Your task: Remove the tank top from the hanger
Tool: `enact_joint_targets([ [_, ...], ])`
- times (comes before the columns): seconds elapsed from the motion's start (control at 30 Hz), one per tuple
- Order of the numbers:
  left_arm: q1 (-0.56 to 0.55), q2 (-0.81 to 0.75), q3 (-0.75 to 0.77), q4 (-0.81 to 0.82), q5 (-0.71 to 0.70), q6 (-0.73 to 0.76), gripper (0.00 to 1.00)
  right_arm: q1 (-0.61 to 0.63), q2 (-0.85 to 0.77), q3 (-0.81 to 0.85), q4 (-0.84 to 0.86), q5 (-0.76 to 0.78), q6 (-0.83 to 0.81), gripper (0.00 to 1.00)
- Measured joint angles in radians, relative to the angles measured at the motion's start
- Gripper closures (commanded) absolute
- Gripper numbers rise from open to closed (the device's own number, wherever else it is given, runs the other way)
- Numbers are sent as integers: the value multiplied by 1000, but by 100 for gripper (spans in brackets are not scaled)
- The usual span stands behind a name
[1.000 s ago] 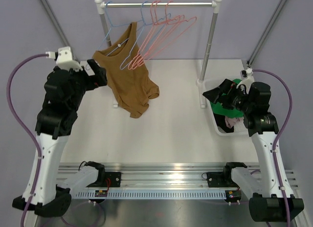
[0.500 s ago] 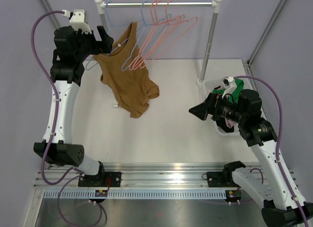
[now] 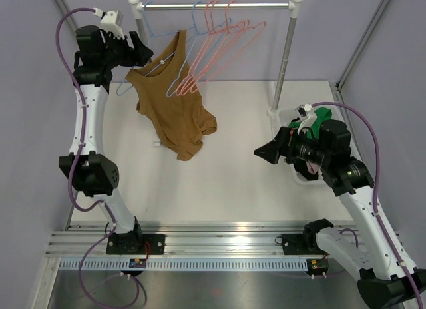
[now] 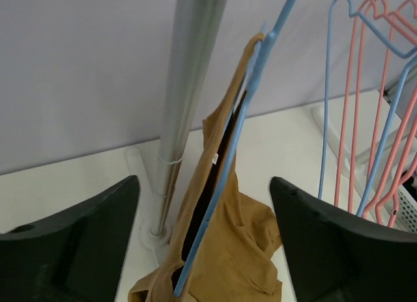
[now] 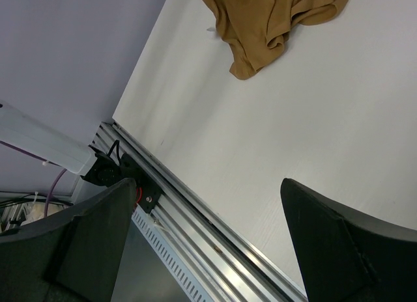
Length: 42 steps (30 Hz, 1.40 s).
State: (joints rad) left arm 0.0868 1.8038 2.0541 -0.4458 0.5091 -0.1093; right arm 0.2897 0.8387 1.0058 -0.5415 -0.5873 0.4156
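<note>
A mustard-brown tank top [image 3: 174,112] hangs on a blue hanger [image 3: 160,63] from the rack rail [image 3: 216,5], its lower part bunched on the table. My left gripper [image 3: 142,50] is open, high at the rack's left end, just left of the hanger's shoulder. In the left wrist view the hanger [image 4: 228,165] and tank top [image 4: 241,250] lie between the open fingers of the left gripper [image 4: 203,185] without touching them. My right gripper [image 3: 263,151] is open and empty over the table, right of the tank top. The right wrist view shows the garment's hem [image 5: 273,15] far from the right gripper [image 5: 208,185].
Several pink hangers [image 3: 223,46] and another blue one [image 3: 197,22] hang empty on the rail. The rack's left post [image 4: 182,107] stands right behind the tank top. A white bin [image 3: 297,170] with clothes sits at the right. An aluminium rail [image 3: 219,246] runs along the near edge.
My left arm has moved from beside the tank top to the hanger's shoulder at the rack's top left. My right gripper has moved left, away from the bin, out over the table.
</note>
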Motion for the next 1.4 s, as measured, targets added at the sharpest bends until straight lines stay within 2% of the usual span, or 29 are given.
enact_joint_targets([
  [0.07, -4, 33, 33, -23, 31, 9, 38, 0, 11, 0, 0, 0, 0, 0],
  [0.1, -5, 44, 40, -31, 40, 10, 50, 0, 15, 0, 0, 0, -1, 0],
  [0.13, -6, 54, 48, -39, 49, 11, 56, 0, 16, 0, 0, 0, -1, 1],
  [0.2, -6, 65, 53, -47, 57, 18, 64, 0, 16, 0, 0, 0, -1, 0],
  [0.27, -6, 68, 54, -60, 66, 21, 68, 0, 16, 0, 0, 1, -2, 1],
  [0.37, -6, 68, 57, -61, 75, 19, 84, 0, 16, 0, 0, 1, -5, 1],
  [0.43, -6, 68, 59, -60, 89, 12, 100, 0, 17, 0, 0, 1, -5, 0],
  [0.73, -60, 26, 61, -87, 80, -2, 100, 0, 17, 6, -2, 2, -9, 1],
  [0.93, -107, -61, 61, -82, 68, -45, 100, 0, 16, 21, -3, 2, -10, 0],
  [1.17, -111, -156, 55, -77, 55, -114, 100, 0, 10, 29, -11, 1, -10, 1],
  [1.4, -111, -289, -89, -81, 55, -200, 100, 0, 10, 58, -13, -5, -11, 0],
])
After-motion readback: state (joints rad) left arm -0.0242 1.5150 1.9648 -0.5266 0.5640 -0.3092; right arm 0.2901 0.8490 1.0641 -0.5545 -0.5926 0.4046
